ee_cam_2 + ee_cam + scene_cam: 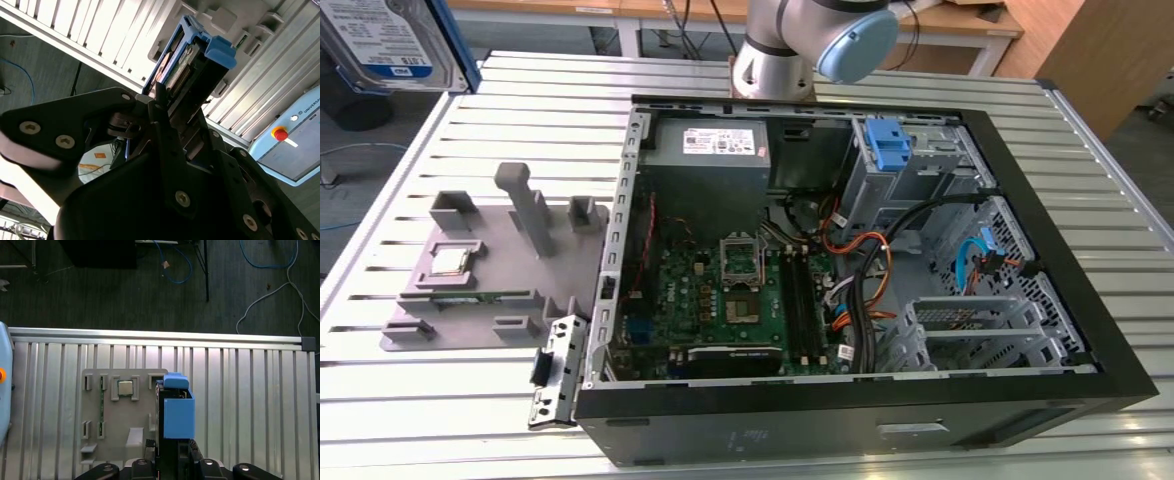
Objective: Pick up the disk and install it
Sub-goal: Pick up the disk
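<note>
Disk point(178, 412) is in the hand point(172, 462): fingers clamped tight on one end of it, so pickup looks done imo. It pokes straight out past the fingertips, long axis in line w/ the fingers, blue bracket end farthest from the hand. You can see that in both wrist views.

Beyond the far end of the disk and lower down is the grey fixture plate point(122, 415) w/ a small chip point(125, 388) seated in it. Under that is the slatted metal surface point(250, 405). Disk looks held up clear of both, not touching afaict.

The open PC case point(854, 250) is well away from the hand, on the other side of the fixture plate, side panel off, insides facing up. Install isn't done: disk is nowhere near the drive bays point(907, 160) in that case.
</note>
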